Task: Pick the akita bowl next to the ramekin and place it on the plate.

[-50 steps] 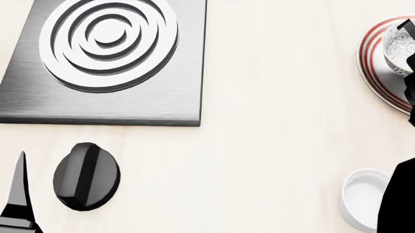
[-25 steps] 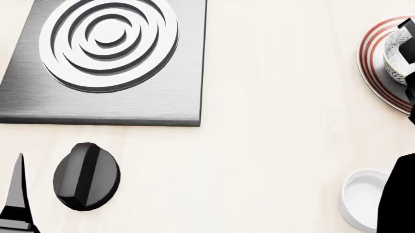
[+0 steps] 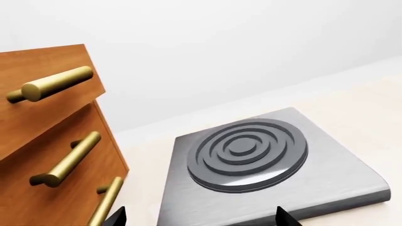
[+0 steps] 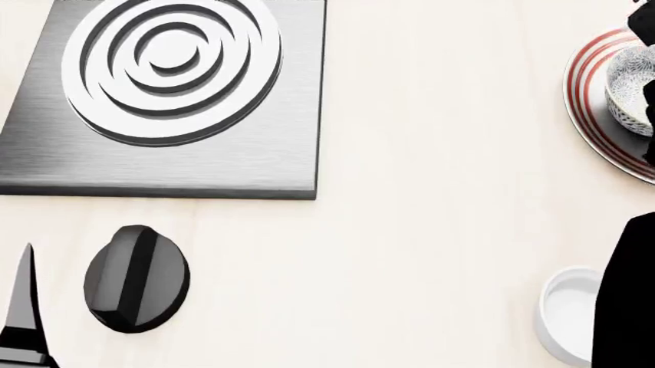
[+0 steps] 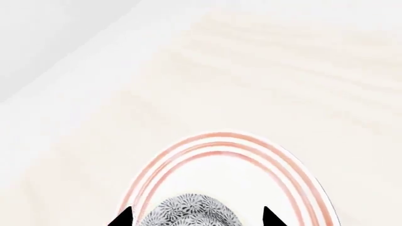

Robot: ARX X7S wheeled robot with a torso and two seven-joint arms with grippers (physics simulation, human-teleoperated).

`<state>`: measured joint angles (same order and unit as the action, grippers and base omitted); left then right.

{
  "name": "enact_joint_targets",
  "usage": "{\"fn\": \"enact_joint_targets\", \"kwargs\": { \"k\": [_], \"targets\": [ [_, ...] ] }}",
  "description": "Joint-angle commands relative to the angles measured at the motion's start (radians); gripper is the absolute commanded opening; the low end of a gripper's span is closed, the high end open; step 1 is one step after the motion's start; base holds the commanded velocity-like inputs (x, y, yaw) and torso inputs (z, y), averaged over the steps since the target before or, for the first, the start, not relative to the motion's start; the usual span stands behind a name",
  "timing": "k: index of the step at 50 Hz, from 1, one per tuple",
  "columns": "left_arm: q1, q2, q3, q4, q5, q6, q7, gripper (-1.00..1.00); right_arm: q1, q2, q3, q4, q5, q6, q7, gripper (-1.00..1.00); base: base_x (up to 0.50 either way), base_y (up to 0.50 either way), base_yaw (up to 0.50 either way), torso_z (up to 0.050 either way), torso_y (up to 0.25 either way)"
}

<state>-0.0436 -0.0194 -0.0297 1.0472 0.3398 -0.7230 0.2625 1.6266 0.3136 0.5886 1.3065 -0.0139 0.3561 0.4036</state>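
The akita bowl, grey-speckled, sits on the plate, which has red rings and is cut off by the right edge of the head view. In the right wrist view the akita bowl lies low between the spread fingertips of my right gripper, which is open; neither tip presses on it, and the plate spreads out beyond it. The ramekin, plain white, stands near the front right, partly behind my right arm. My left gripper is open and holds nothing.
A brushed-metal burner plate with white rings fills the back left, and a black knob lies in front of it. One left finger shows at the front left. A wooden drawer unit with brass handles stands beside the burner plate.
The black right gripper finger that covered the bowl has drawn away. The bowl now shows uncovered on the plate. The left finger has sunk slightly in the head view.
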Motion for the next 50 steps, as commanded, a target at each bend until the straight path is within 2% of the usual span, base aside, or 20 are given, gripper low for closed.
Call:
{"fn": "enact_joint_targets", "kwargs": {
  "k": [1,6,13,17,22,33,37,50],
  "targets": [
    [0.009,0.019,-0.03,0.0,0.007,0.009,0.023,1.0,0.067,-0.062,-0.084,-0.009,-0.088,-0.074,-0.056,1.0,0.0,0.0,0.0,0.0,0.0],
    [0.013,0.019,-0.019,0.0,0.012,0.011,0.018,1.0,-0.045,-0.13,-0.097,-0.304,-0.105,0.073,-0.077,1.0,0.0,0.0,0.0,0.0,0.0],
    [0.007,0.019,-0.019,0.0,0.009,0.002,0.01,1.0,-0.185,-0.182,-0.159,-0.637,-0.151,0.171,-0.135,1.0,0.0,0.0,0.0,0.0,0.0],
    [0.015,0.019,-0.016,0.0,0.008,0.008,0.008,1.0,-0.268,-0.187,-0.225,-0.773,-0.185,0.146,-0.185,1.0,0.0,0.0,0.0,0.0,0.0],
    [0.01,0.019,-0.019,0.0,0.008,0.003,0.009,1.0,-0.335,-0.199,-0.228,-0.874,-0.177,0.145,-0.209,1.0,0.0,0.0,0.0,0.0,0.0],
    [0.018,0.019,-0.02,0.0,0.005,0.006,0.009,1.0,-0.532,-0.192,-0.371,-1.114,-0.271,0.063,-0.257,1.0,0.0,0.0,0.0,0.0,0.0],
    [0.023,0.019,-0.017,0.0,0.007,0.009,0.008,1.0,-0.597,-0.194,-0.383,-1.196,-0.277,0.06,-0.27,1.0,0.0,0.0,0.0,0.0,0.0],
    [0.019,0.019,-0.001,0.0,0.014,0.003,0.002,1.0,-0.761,-0.175,-0.445,-1.33,-0.311,-0.044,-0.27,1.0,0.0,0.0,0.0,0.0,0.0]
  ]
}}
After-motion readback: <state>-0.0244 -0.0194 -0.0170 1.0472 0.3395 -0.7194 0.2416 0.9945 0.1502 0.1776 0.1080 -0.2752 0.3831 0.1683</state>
